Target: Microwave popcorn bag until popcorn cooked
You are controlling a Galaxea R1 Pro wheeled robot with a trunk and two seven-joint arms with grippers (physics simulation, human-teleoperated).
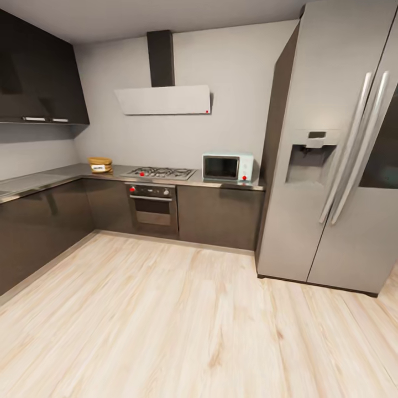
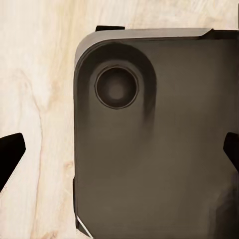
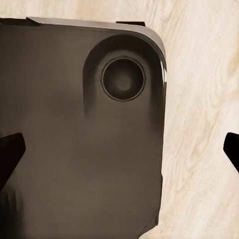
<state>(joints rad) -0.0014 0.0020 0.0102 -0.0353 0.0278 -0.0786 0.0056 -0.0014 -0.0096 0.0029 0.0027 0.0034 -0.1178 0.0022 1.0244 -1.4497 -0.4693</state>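
The big kitchen [image 1: 166, 166] lies far ahead of both grippers. The countertop [image 1: 221, 183] holds the microwave [image 1: 228, 167], door closed. The small popcorn bag [image 1: 100, 164] sits way off at the counter's other end. Nothing is done yet. Left gripper [image 2: 119, 149] and right gripper [image 3: 119, 149] are spread wide, holding nothing.
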